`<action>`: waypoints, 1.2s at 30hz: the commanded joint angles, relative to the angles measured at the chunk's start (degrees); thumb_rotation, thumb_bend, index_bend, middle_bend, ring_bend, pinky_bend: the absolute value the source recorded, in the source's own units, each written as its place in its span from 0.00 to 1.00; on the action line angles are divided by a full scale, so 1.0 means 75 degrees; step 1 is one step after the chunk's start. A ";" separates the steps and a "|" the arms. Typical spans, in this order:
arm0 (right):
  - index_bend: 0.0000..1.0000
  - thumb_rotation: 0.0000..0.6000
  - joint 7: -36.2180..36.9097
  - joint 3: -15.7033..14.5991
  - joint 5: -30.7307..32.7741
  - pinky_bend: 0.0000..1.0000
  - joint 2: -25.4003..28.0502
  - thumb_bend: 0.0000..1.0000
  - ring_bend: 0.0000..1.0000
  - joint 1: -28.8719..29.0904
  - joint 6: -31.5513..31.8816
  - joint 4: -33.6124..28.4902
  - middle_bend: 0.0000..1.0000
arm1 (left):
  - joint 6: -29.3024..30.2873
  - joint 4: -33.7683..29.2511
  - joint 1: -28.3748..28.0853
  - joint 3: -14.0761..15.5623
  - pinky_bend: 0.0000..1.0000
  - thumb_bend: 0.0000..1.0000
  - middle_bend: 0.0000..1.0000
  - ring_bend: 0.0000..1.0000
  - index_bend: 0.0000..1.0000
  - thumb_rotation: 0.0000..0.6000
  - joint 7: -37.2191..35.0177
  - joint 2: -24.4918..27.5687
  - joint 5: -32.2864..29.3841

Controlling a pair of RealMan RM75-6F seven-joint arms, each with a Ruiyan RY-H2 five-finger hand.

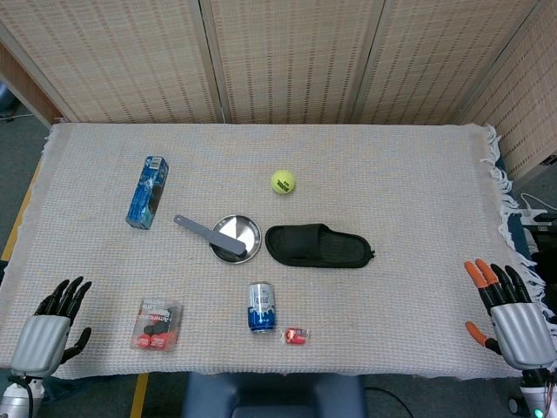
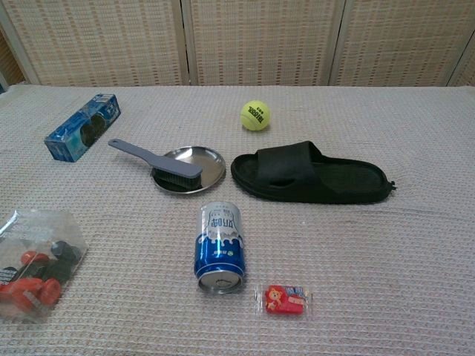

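My left hand [image 1: 54, 324] hovers over the near left corner of the table, fingers spread, holding nothing; a clear bag of red and black parts [image 1: 157, 325] [image 2: 31, 273] is the closest thing to it. My right hand [image 1: 511, 309] hovers over the near right edge, orange-tipped fingers spread, empty and far from any object. A blue drink can [image 1: 261, 307] [image 2: 220, 247] lies near the front centre, with a small red sweet packet [image 1: 297, 335] [image 2: 286, 300] beside it. Neither hand shows in the chest view.
A grey brush [image 1: 209, 235] [image 2: 157, 159] rests on a steel plate [image 1: 245, 231] [image 2: 204, 162]. A black slipper [image 1: 318, 246] [image 2: 308, 174] lies to the plate's right, a tennis ball [image 1: 283, 181] [image 2: 255, 115] behind it, and a blue box [image 1: 148, 192] [image 2: 82, 127] at the left.
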 commanded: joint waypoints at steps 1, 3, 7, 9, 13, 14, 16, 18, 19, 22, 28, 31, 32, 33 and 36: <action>0.00 1.00 0.0051 -0.0010 -0.0028 0.00 0.0000 0.11 0.00 0.0008 -0.0012 0.0017 0.00 | -0.0011 0.0020 -0.0009 0.0007 0.22 0.37 0.01 0.00 0.05 1.00 -0.0012 -0.0009 0.0019; 0.00 1.00 0.0048 -0.0006 -0.0024 0.00 -0.0002 0.11 0.00 0.0013 -0.0028 0.0014 0.00 | -0.0065 0.0037 -0.0043 0.0010 0.22 0.37 0.01 0.00 0.05 1.00 -0.0060 -0.0030 0.0030; 0.00 1.00 0.0034 0.0009 0.0013 0.00 -0.0010 0.12 0.00 0.0012 -0.0057 0.0009 0.00 | -0.0517 0.0023 -0.0380 -0.0037 0.25 0.37 0.02 0.02 0.05 1.00 -0.0147 -0.0020 0.0108; 0.00 1.00 0.0013 0.0009 0.0027 0.00 -0.0015 0.11 0.00 0.0020 -0.0093 0.0010 0.00 | -0.0820 -0.0152 -0.0645 -0.0130 0.28 0.37 0.03 0.05 0.05 1.00 0.0091 0.0047 0.0142; 0.00 1.00 -0.0037 0.0020 0.0086 0.00 -0.0050 0.11 0.00 0.0063 -0.0219 0.0018 0.00 | -0.1827 -0.0748 -0.1486 -0.0454 0.55 0.39 0.08 0.25 0.08 1.00 0.0490 0.0131 0.0125; 0.00 1.00 -0.0045 0.0021 0.0106 0.00 -0.0056 0.11 0.00 0.0075 -0.0260 0.0020 0.00 | -0.2104 -0.0875 -0.1684 -0.0548 0.62 0.39 0.09 0.32 0.08 1.00 0.0544 0.0134 0.0025; 0.00 1.00 -0.0066 0.0022 0.0160 0.00 -0.0059 0.12 0.00 0.0101 -0.0354 0.0009 0.00 | -0.2696 -0.1115 -0.2139 -0.0787 0.73 0.41 0.10 0.41 0.09 1.00 0.0781 0.0086 -0.0219; 0.00 1.00 -0.0060 0.0021 0.0200 0.00 -0.0064 0.12 0.00 0.0125 -0.0433 0.0009 0.00 | -0.3064 -0.1220 -0.2489 -0.1041 0.81 0.42 0.13 0.48 0.10 1.00 0.0915 -0.0091 -0.0487; 0.00 1.00 -0.0054 0.0020 0.0225 0.00 -0.0064 0.12 0.00 0.0145 -0.0491 0.0015 0.00 | -0.3240 -0.1251 -0.2692 -0.1216 0.84 0.42 0.14 0.51 0.11 1.00 0.0945 -0.0264 -0.0694; 0.00 1.00 0.0006 -0.0007 0.0279 0.00 -0.0020 0.11 0.00 0.0193 -0.0654 0.0004 0.00 | -0.3641 -0.1216 -0.3167 -0.1578 0.89 0.42 0.15 0.54 0.10 1.00 0.0762 -0.0719 -0.1149; 0.00 1.00 0.0139 -0.0012 0.0284 0.00 0.0055 0.11 0.00 0.0210 -0.0681 -0.0020 0.00 | -0.4261 -0.0775 -0.4024 -0.1956 0.92 0.42 0.16 0.56 0.13 1.00 0.1397 -0.1492 -0.1846; 0.00 1.00 0.0154 -0.0008 0.0280 0.00 0.0057 0.11 0.00 0.0209 -0.0668 -0.0016 0.00 | -0.4310 -0.0698 -0.4121 -0.1984 0.93 0.42 0.17 0.58 0.14 1.00 0.1528 -0.1600 -0.1962; 0.00 1.00 0.0174 0.0002 0.0271 0.00 0.0054 0.11 0.00 0.0205 -0.0638 -0.0009 0.00 | -0.4389 -0.0613 -0.4237 -0.2015 0.93 0.42 0.17 0.58 0.15 1.00 0.1666 -0.1718 -0.2099; 0.00 1.00 0.0252 0.0076 0.0239 0.00 0.0045 0.11 0.00 0.0172 -0.0444 0.0008 0.00 | -0.4636 -0.0320 -0.4551 -0.2102 0.93 0.42 0.17 0.58 0.15 1.00 0.1992 -0.2031 -0.2384; 0.00 1.00 0.0349 0.0057 0.0208 0.00 0.0087 0.11 0.00 0.0124 -0.0357 0.0043 0.00 | -0.4550 0.0432 -0.4937 -0.2287 0.93 0.42 0.16 0.61 0.17 1.00 0.2558 -0.2719 -0.2821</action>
